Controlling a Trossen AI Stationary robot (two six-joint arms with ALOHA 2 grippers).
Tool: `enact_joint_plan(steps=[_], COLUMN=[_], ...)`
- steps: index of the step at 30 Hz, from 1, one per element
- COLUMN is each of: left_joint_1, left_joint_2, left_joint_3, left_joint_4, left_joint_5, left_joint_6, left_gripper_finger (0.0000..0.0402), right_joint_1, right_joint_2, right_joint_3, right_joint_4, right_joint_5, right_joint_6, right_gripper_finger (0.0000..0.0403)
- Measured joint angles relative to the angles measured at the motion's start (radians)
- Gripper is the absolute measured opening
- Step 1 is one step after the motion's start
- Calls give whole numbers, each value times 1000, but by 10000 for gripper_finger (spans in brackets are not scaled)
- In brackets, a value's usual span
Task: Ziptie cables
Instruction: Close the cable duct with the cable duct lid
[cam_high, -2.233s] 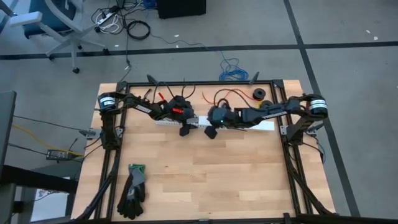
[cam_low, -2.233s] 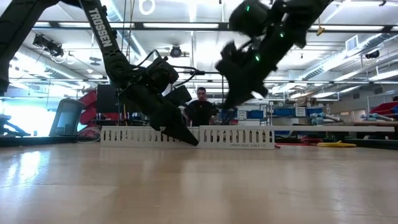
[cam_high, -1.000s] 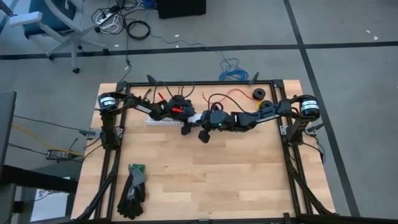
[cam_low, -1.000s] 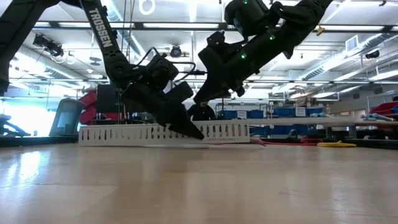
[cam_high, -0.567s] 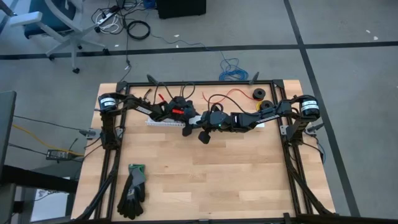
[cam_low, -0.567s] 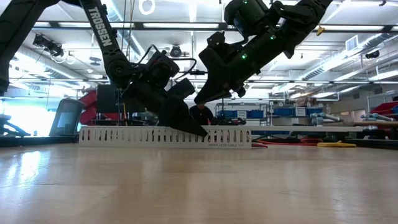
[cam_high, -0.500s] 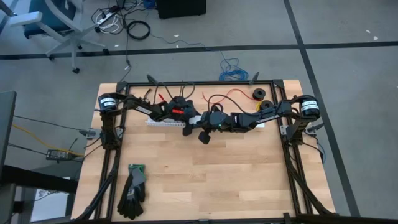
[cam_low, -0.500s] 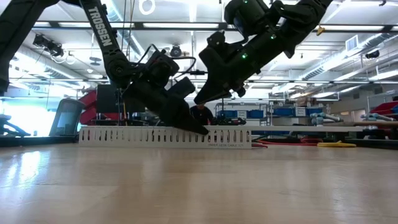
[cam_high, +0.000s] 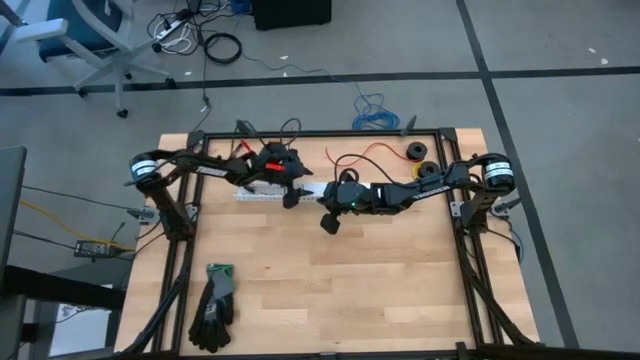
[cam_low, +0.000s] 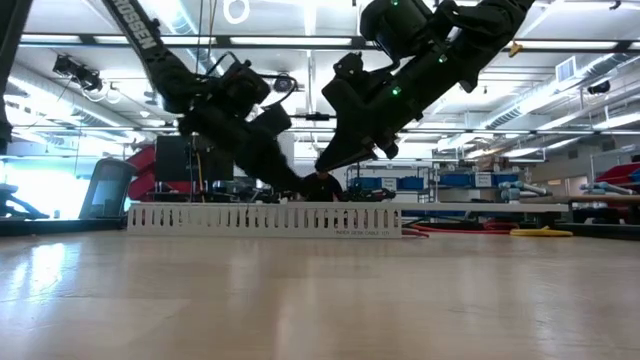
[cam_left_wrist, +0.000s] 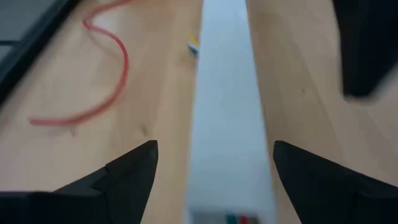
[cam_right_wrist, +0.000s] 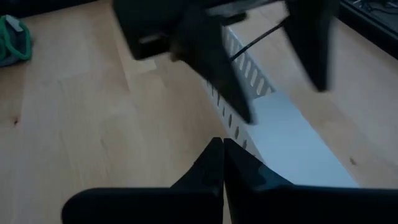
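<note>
High view: your left gripper (cam_high: 288, 198) hangs over the white slotted channel (cam_high: 262, 194) near the far edge of the desk (cam_high: 380, 280), jaws released and holding nothing. In the left wrist view its two dark fingers (cam_left_wrist: 134, 168) stand wide apart on either side of the channel (cam_left_wrist: 227, 124), with a loose red wire (cam_left_wrist: 93, 74) on the wood beside it. Your right gripper (cam_high: 329, 222) hangs above the channel's middle part, jaws clenched, the fingertips (cam_right_wrist: 221, 155) meeting with nothing between them. You cannot make out the cables plainly; only a small coloured bit (cam_left_wrist: 194, 45) shows at the channel's edge. A pair of dark gloves (cam_high: 213, 306) lies at the near left of the desk.
</note>
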Motion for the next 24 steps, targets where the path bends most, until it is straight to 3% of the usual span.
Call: enact_joint_plan(steps=[11, 24], left_joint_1=[16, 17], left_joint_2=[-210, -196], left_joint_3=[-254, -328], left_joint_4=[66, 146], left_joint_5=[-59, -108], left_joint_6=[-7, 64], left_gripper_finger=[329, 329], right_joint_1=[0, 2], right_joint_2=[0, 0], right_joint_3=[0, 0], right_joint_4=[-3, 15], right_joint_5=[0, 0], right_joint_6=[12, 25], right_gripper_finger=[0, 0])
